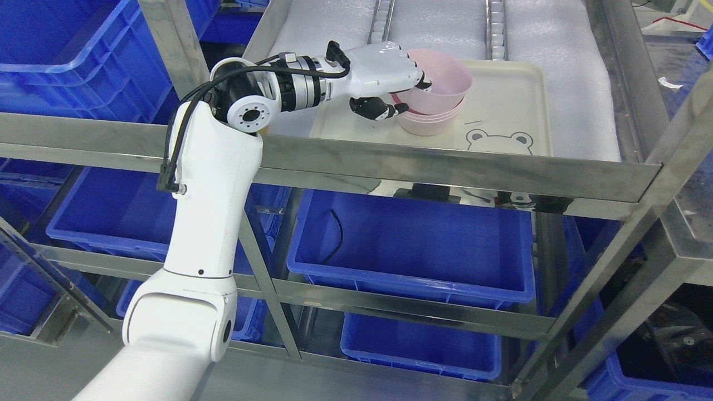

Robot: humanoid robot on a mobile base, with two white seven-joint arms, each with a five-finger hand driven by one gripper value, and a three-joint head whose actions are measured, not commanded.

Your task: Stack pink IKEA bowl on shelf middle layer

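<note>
Pink bowl (440, 81): it sat tilted in the mouth of the lower pink bowls (428, 122), its rim higher on the left, so it looked part-nested and not yet level; I judged the stacking nearly done but not settled
Left hand (401, 94): it gripped the top bowl at its left rim, fingers (420, 83) hooked over the edge and thumb (372, 108) below and outside, a pinch that suits lowering a thin-walled bowl from the side
Lower pink bowls: they stood upright on the cream tray (512, 106), near its left-centre, giving a fixed seat to nest into; how many were in the pile I could not tell
Cream tray: it lay on white foam padding (557, 50) on the steel shelf (445, 167), a bear face (499, 142) printed at its near edge
Left arm (211, 223): it came up from the lower left and over the near rail, probably to clear the frame
Hidden: the hand covered the bowl's left wall, so contact inside the rim was unclear
Right hand: out of view
Blue bins (412, 245): they sat on lower layers, partly cut off by rails
</note>
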